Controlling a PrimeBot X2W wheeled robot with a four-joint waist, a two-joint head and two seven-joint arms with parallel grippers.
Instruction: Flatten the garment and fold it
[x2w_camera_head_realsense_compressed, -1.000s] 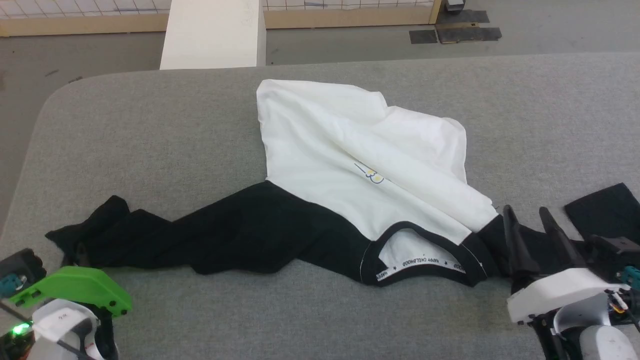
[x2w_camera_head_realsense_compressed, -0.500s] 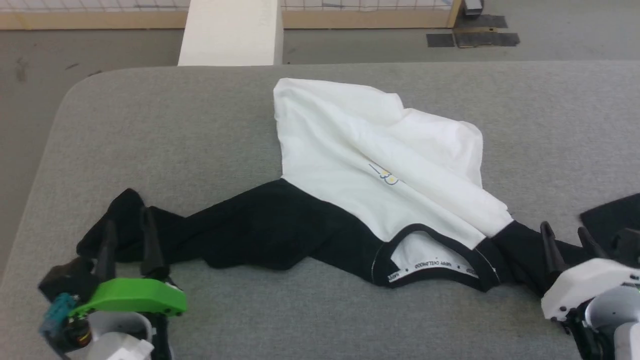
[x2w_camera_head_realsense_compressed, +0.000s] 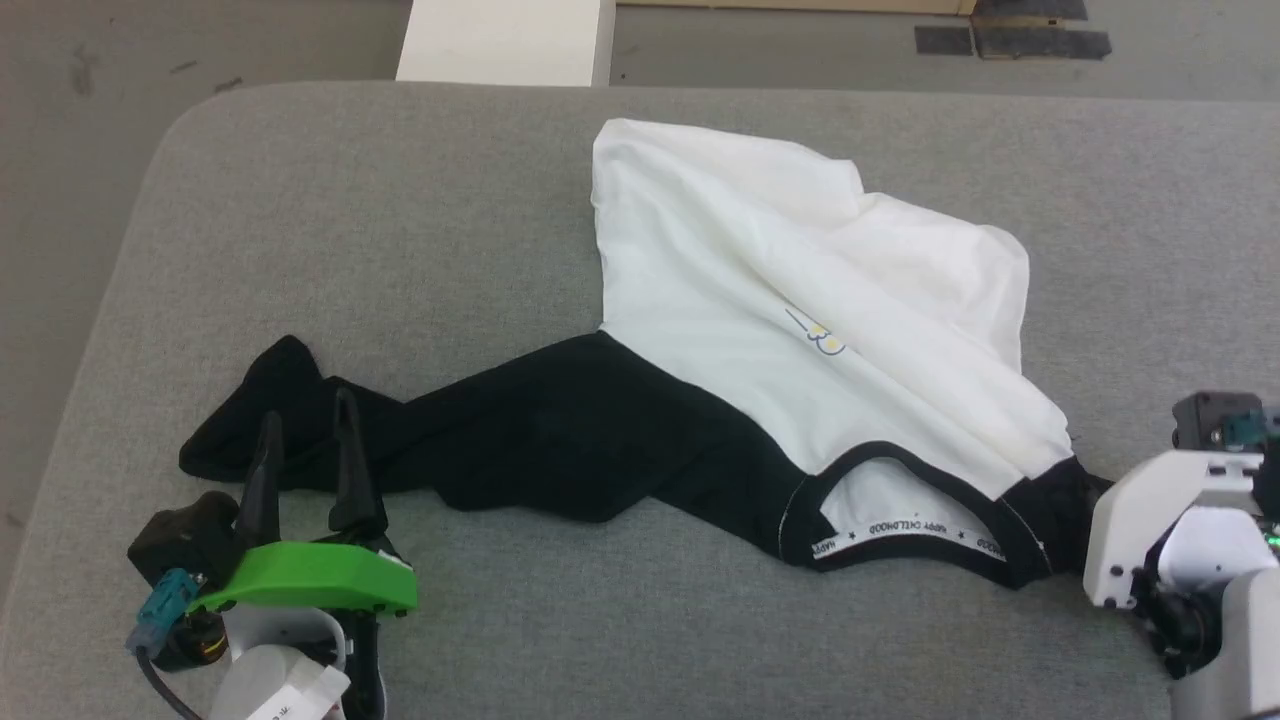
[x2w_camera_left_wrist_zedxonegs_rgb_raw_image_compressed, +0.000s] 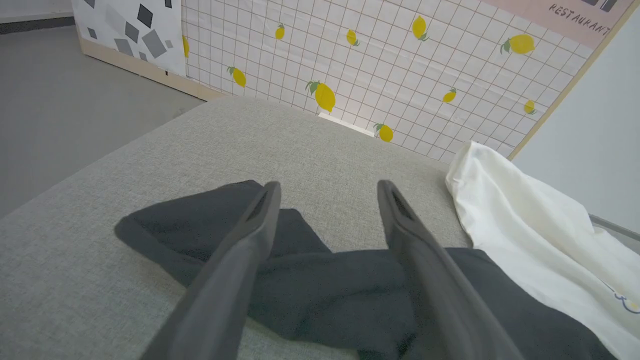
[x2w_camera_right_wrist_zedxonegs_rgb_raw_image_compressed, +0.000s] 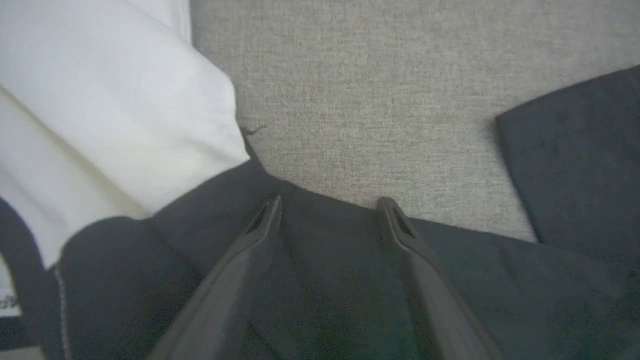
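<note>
Garment (x2w_camera_head_realsense_compressed: 760, 300) is on the grey tabletop (x2w_camera_head_realsense_compressed: 420, 230), not flat yet. The white body is bunched centre to far right, with one side folded over itself along a diagonal ridge. The chest graphic (x2w_camera_head_realsense_compressed: 825, 342) is half tucked into that ridge.

Collar (x2w_camera_head_realsense_compressed: 905, 500) sits on the near side and gapes open, so the printed tape inside shows.

Left sleeve (x2w_camera_head_realsense_compressed: 480, 440) is black and rumpled. It's stretched out to the left, and its cuff end is well left of the body.

Left claw (x2w_camera_head_realsense_compressed: 308, 408) is at near left with its fingers spread wide. In the left wrist view, the left claw (x2w_camera_left_wrist_zedxonegs_rgb_raw_image_compressed: 328, 185) has both tips over the cuff end of that sleeve, with nothing pinched between them. Can't tell if the tips touch the cloth.

Right claw (x2w_camera_right_wrist_zedxonegs_rgb_raw_image_compressed: 330, 200) is also spread wide and holds nothing. Its fingers are over the black right sleeve (x2w_camera_right_wrist_zedxonegs_rgb_raw_image_compressed: 325, 280), just right of the collar. Bare tabletop shows just past the tips.

There's another black flap (x2w_camera_right_wrist_zedxonegs_rgb_raw_image_compressed: 575, 165) further right. Can't tell if it joins the sleeve.

Right arm's white wrist housing (x2w_camera_head_realsense_compressed: 1140, 530) is at the near right edge of the head view and covers that end of the shirt.

White block (x2w_camera_head_realsense_compressed: 505, 40) stands past the far edge of the tabletop. Lemon-print tiled wall (x2w_camera_left_wrist_zedxonegs_rgb_raw_image_compressed: 400, 65) is behind it.
</note>
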